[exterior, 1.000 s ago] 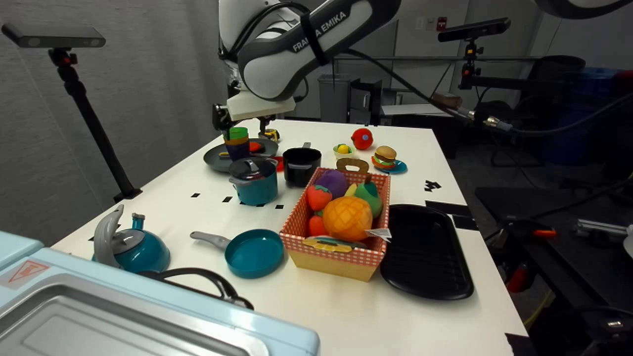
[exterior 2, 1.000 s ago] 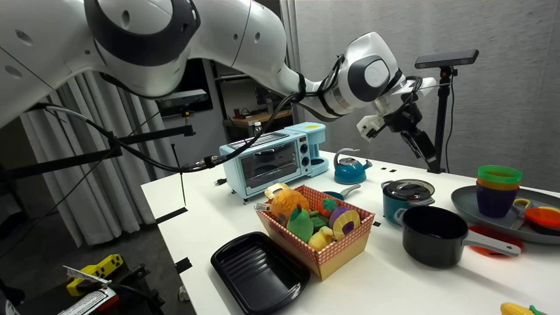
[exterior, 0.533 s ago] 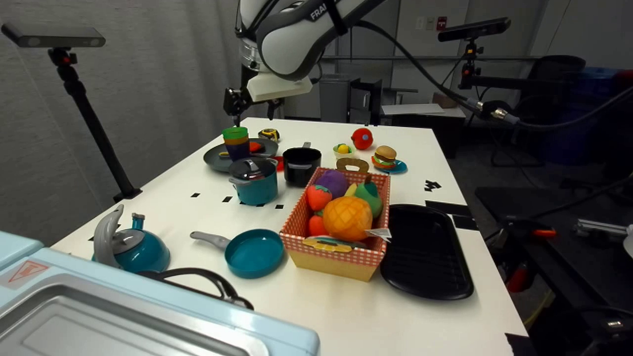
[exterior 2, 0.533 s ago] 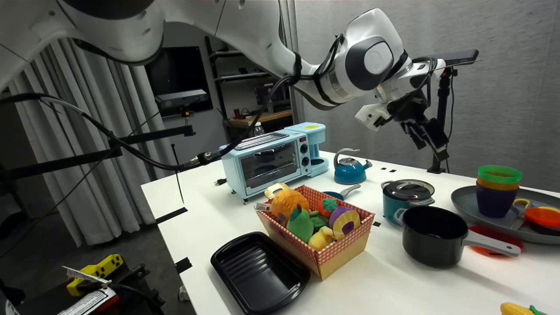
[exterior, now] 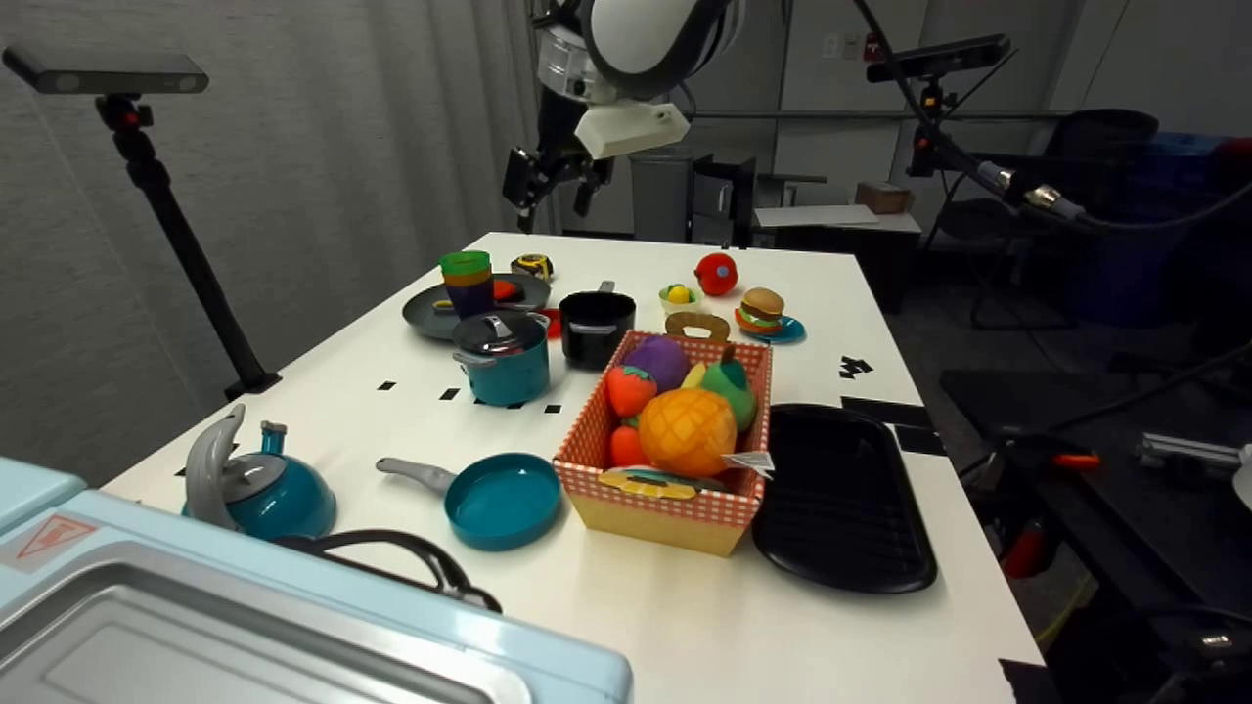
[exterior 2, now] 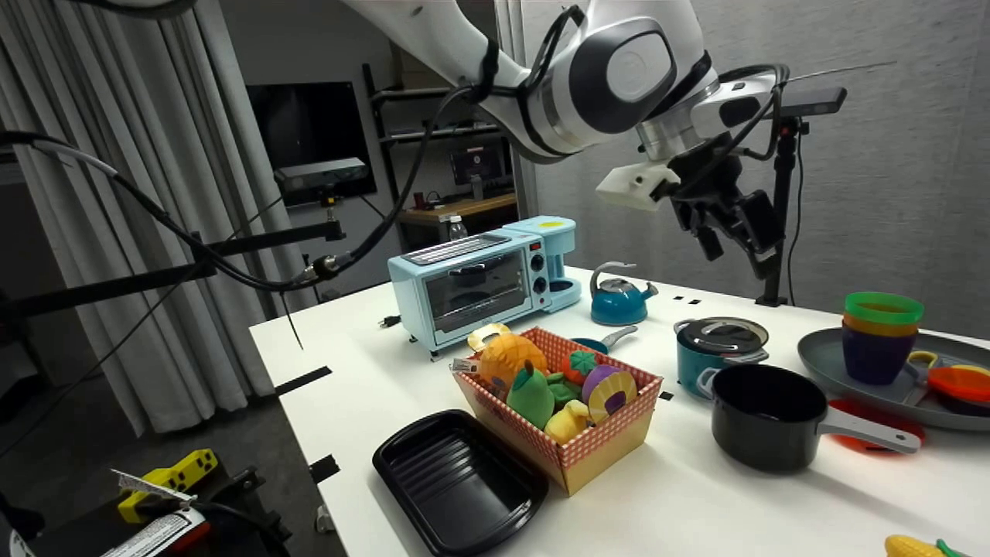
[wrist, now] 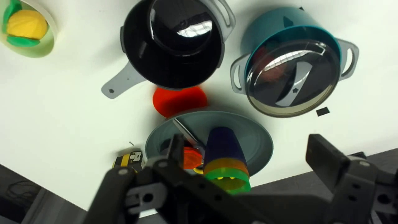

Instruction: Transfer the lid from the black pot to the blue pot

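No word, brand or number is readable. In an exterior view, a red triangle sign [exterior: 57,537] stands on the oven [exterior: 254,616], its drawing too small to tell. A yellow sticker [exterior 2: 552,224] on the oven's top, a white label [exterior 2: 152,535] at lower left and a tag [exterior: 751,462] at the basket [exterior: 646,518] are too small to read. In the wrist view, a star-like mark [wrist: 111,91] stands on the handle [wrist: 124,81] of the black pot [wrist: 174,74], another on the grip [wrist: 299,76] of the lid [wrist: 270,93]; the marking [wrist: 136,156] on the tape measure [wrist: 125,160] is blurred.

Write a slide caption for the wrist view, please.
The lid rests on the blue pot beside the uncovered black pot, with the gripper open and holding nothing.
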Available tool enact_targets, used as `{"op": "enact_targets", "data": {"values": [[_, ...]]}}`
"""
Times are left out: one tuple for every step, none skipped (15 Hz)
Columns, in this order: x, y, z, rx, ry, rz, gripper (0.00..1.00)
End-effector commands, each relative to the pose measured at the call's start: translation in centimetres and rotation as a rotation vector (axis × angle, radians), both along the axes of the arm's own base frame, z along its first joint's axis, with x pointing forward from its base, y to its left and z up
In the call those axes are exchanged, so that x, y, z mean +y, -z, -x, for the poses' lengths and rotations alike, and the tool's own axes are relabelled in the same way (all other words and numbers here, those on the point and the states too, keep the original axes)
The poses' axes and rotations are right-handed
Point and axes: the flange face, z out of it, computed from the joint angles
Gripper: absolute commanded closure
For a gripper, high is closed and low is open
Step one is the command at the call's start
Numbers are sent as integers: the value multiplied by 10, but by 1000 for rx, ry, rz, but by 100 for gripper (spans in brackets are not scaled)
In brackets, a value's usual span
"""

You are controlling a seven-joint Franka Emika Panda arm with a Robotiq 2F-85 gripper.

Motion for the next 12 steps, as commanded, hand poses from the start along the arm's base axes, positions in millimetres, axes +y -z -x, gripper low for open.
{"op": "enact_targets", "data": {"values": [[11,-19,54,0,-85,-41,0],[12,-21,65,2,-101,-45,0],[12,-23,74,7,-119,-50,0],[12,-25,81,12,-139,-53,0],[13,-27,89,18,-156,-58,0],[14,-29,95,23,-174,-62,0],[14,-30,101,23,-189,-65,0],[14,-31,106,23,-202,-69,0],[15,-33,110,25,-214,-71,0],[15,-34,114,26,-223,-74,0],[15,-34,117,24,-232,-74,0],[12,-27,101,55,-201,-70,0]]}}
